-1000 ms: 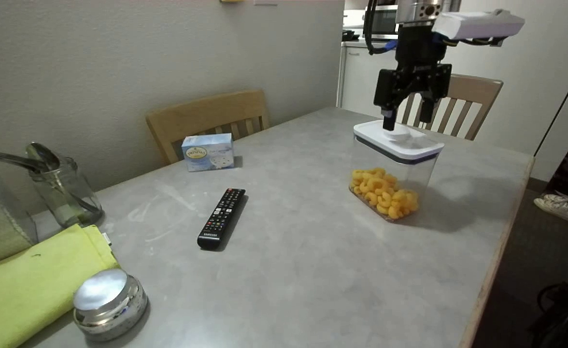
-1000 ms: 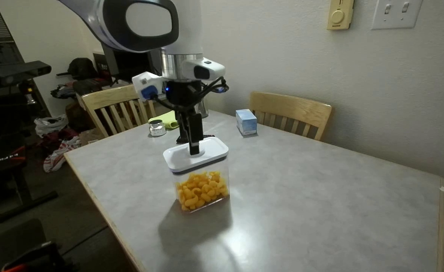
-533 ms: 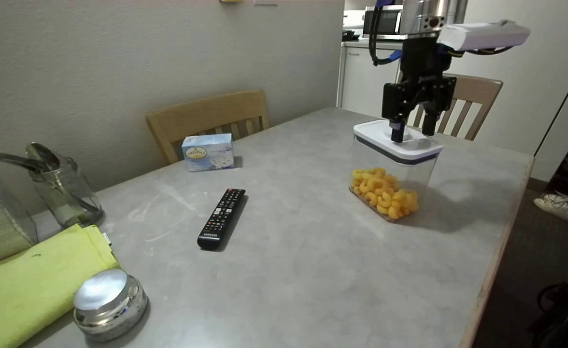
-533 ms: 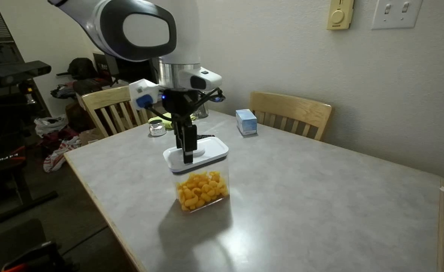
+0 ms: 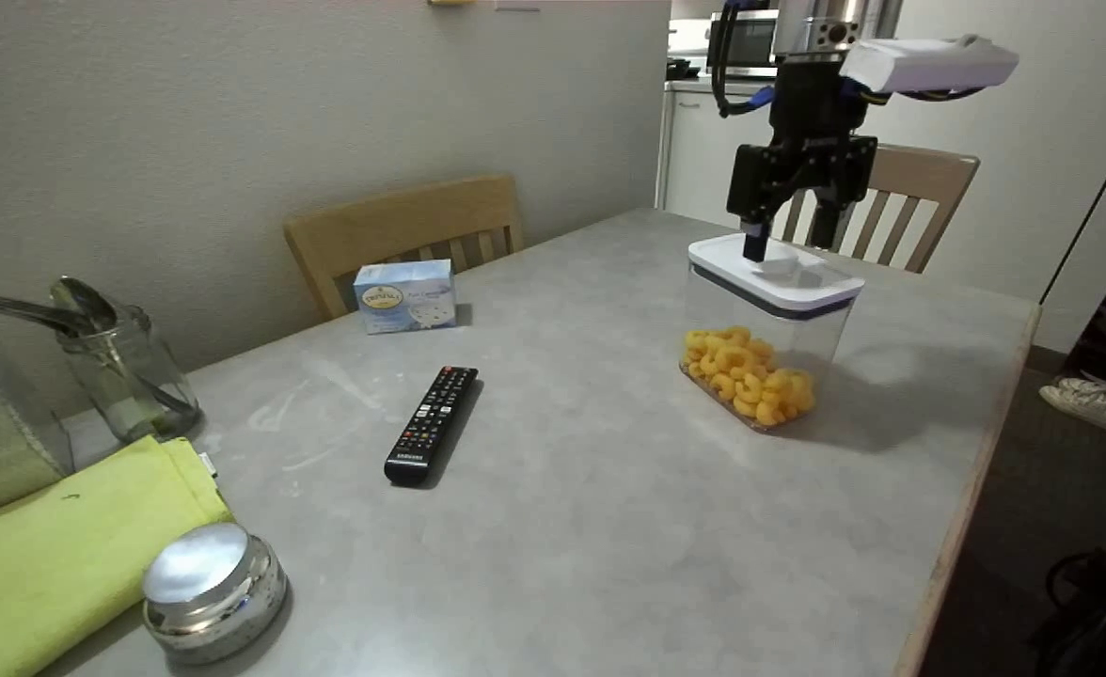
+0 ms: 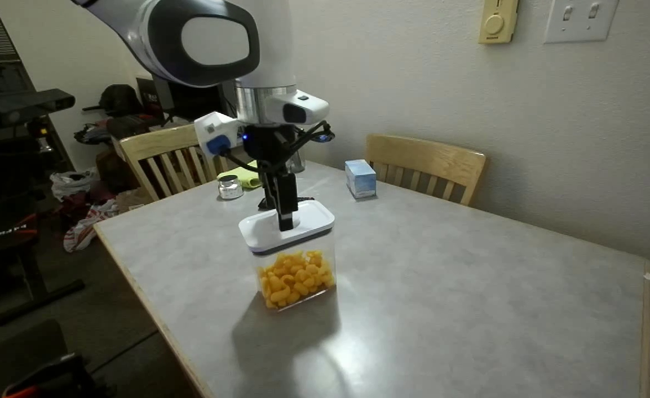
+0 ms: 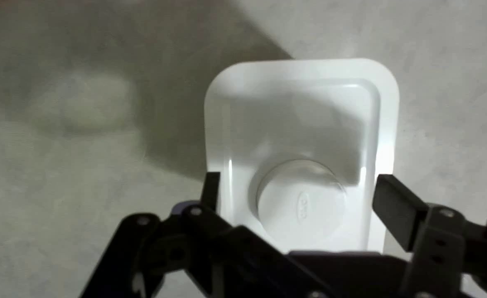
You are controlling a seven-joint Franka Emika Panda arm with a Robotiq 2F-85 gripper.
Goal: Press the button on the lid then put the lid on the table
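Note:
The white lid sits on a clear container of yellow puffs, which stands upright on the grey table. The lid also shows in an exterior view and in the wrist view. The round white button is in the lid's middle, below centre in the wrist view; its lower part blends into the lid. My gripper is open and empty just above the lid. In the wrist view, its fingers are on either side of the button, apart from it. Whether a fingertip touches the lid, I cannot tell.
A black remote and a blue tea box are on the table. A silver round tin, a yellow-green cloth and a glass jar with utensils are at the far end from my gripper. Chairs stand at the table edges.
In an exterior view, my gripper went down and right over the lid, then back up and left, close to where it was a second ago. The lid and container have not moved.

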